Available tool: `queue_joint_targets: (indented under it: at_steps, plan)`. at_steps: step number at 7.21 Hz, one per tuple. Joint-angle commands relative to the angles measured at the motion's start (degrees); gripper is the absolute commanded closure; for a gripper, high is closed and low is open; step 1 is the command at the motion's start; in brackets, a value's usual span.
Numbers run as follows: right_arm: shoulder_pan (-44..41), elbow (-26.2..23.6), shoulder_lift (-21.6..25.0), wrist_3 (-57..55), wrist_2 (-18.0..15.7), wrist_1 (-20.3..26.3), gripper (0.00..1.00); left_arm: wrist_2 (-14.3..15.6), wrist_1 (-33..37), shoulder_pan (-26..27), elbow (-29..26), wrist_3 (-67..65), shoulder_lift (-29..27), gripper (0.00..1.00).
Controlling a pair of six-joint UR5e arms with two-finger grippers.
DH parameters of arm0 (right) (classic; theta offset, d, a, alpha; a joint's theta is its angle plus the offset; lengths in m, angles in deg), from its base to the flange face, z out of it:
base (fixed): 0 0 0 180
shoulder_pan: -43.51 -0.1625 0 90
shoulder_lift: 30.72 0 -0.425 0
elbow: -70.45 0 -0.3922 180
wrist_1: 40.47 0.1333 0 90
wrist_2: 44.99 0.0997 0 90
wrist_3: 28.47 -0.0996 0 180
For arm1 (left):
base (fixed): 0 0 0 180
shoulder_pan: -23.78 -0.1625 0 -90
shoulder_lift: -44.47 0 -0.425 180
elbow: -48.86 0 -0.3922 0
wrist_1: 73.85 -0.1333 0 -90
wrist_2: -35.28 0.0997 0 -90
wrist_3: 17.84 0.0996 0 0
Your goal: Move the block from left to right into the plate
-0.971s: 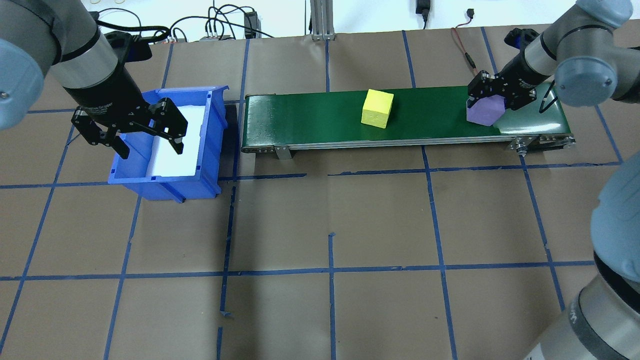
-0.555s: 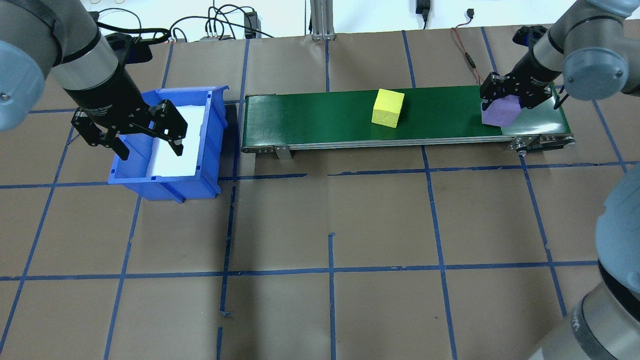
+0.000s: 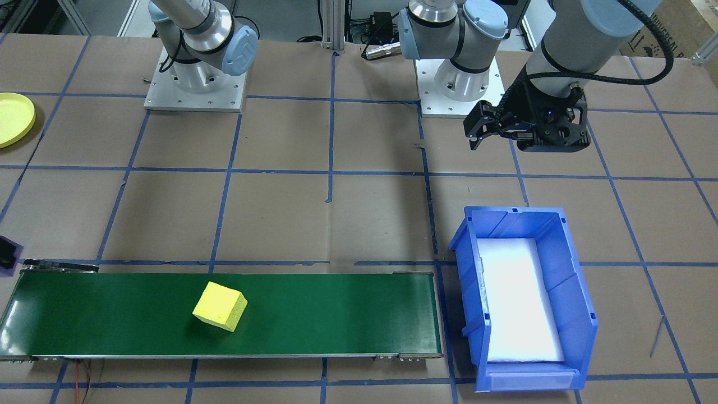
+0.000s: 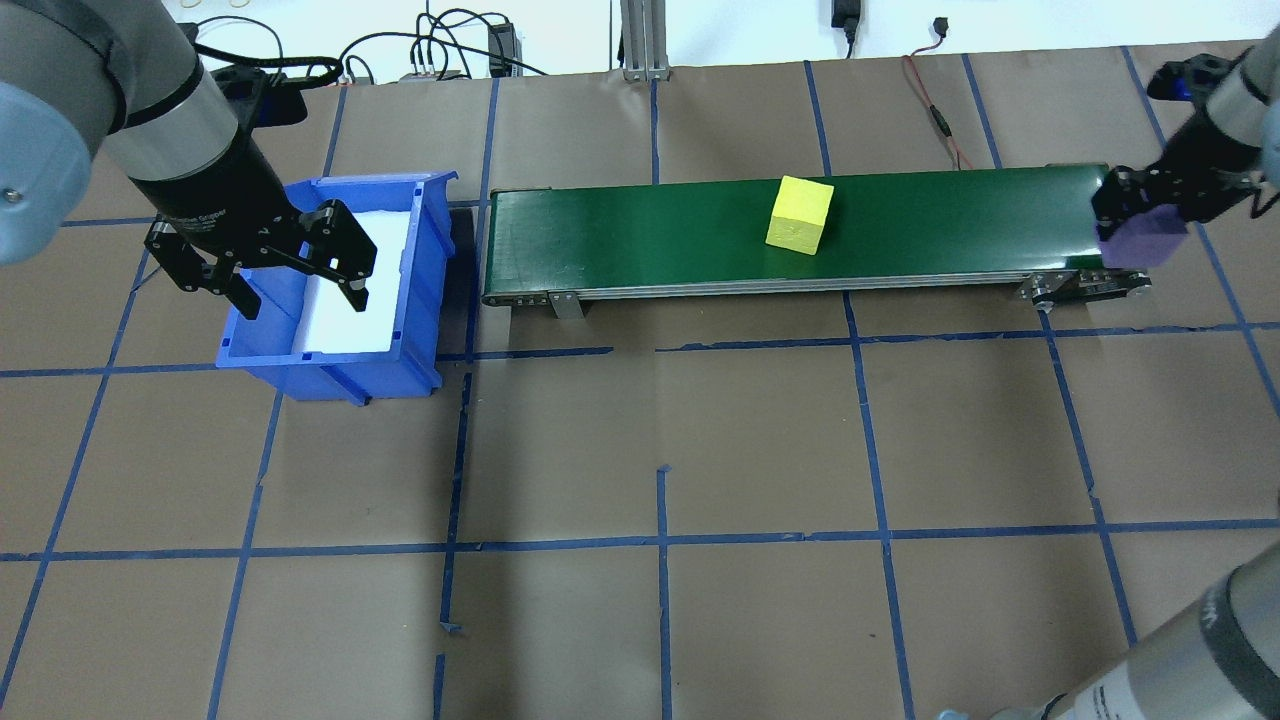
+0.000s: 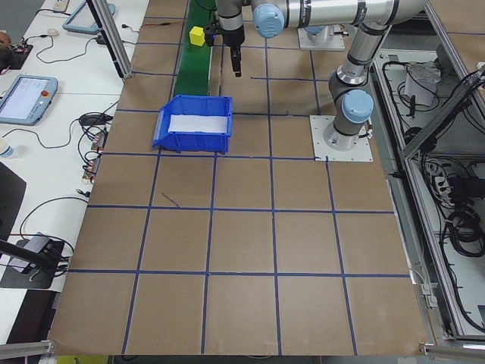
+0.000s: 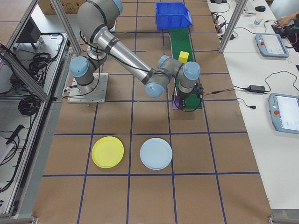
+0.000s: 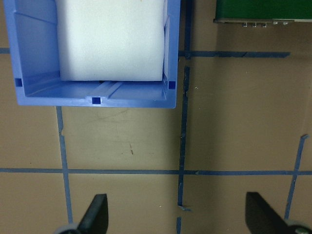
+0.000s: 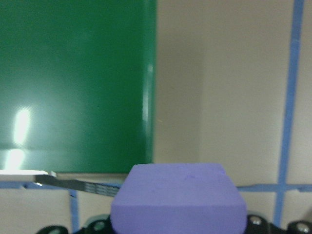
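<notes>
At the overhead view's right edge, the right gripper (image 4: 1140, 225) clasped the matte purple block (image 4: 1143, 236), seemingly foam. The left gripper (image 4: 300, 275) gaped. The glossy yellow plate (image 6: 108, 151) lay lower left.

You can read very little here. On the brown cardboard box (image 3: 670, 31) at the far corner beyond the grey left robot arm (image 3: 583, 33), part of a printed word, "UNIVERSAL", shows. On that arm's black wrist section (image 4: 205, 215) there is small white lettering, too small for you to read.
</notes>
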Motion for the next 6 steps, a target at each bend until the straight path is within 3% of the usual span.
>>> queue_joint_targets:
  at_steps: [1,2,4,5,6]
  plan:
    - [12.01,-0.98,-1.30,16.02,-1.22,-1.41,0.59,-0.03,-0.01,0.32,-0.01,0.03,-0.04,0.00]
    - [17.02,-1.07,-3.74,21.92,-0.96,-6.12,0.59,0.23,-0.01,-0.20,-0.19,0.03,-0.04,0.00]
    - [21.81,-0.98,-7.19,26.54,-0.61,-9.24,0.59,0.15,0.16,0.76,0.07,-0.06,0.31,0.00]
    - [22.25,-1.16,-7.11,27.68,-0.52,-9.60,0.46,0.50,0.08,0.77,0.16,-0.24,0.75,0.00]
    - [22.34,-1.95,-6.93,27.69,-0.43,-9.34,0.01,0.85,0.25,0.94,0.25,-0.67,1.45,0.00]
